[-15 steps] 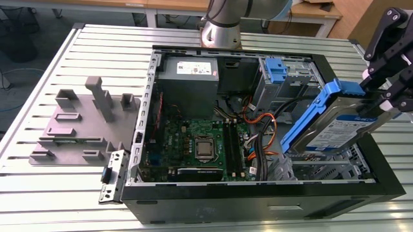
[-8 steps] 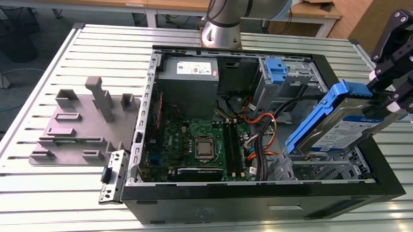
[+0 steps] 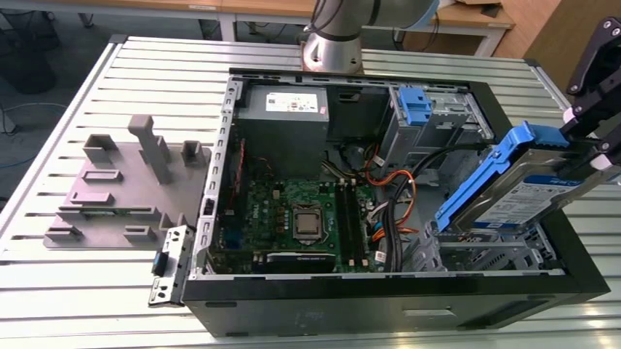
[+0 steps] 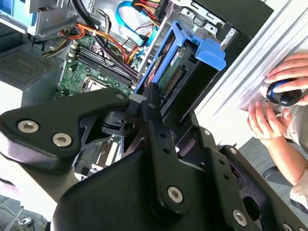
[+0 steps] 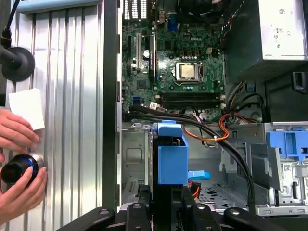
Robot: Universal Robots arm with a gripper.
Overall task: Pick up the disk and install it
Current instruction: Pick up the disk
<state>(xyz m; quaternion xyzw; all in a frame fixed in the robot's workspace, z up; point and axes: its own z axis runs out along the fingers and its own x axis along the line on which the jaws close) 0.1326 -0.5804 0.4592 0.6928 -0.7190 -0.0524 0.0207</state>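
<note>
The disk point(image 3: 519, 193) is a silver drive with a white-and-blue label and blue carrier rails. It hangs tilted over the metal drive cage point(image 3: 485, 254) at the front corner of the open computer case, on the exterior view's right. My gripper point(image 3: 592, 149) is shut on its upper end. In the second wrist view the black fingers point(image 4: 150, 103) clamp the disk point(image 4: 187, 72), whose connector edge points up toward the camera. In the first wrist view the disk point(image 5: 172, 154) shows edge-on between my gripper point(image 5: 166, 204) and the cage point(image 5: 134, 154).
Inside the case lie the motherboard point(image 3: 291, 218), a grey power supply point(image 3: 283, 102), a bare blue bracket point(image 3: 414, 109) and orange and black cables point(image 3: 398, 185) beside the cage. A grey fixture point(image 3: 126, 182) sits on the table. A person's hands point(image 5: 19, 163) hold a black knob beside the case.
</note>
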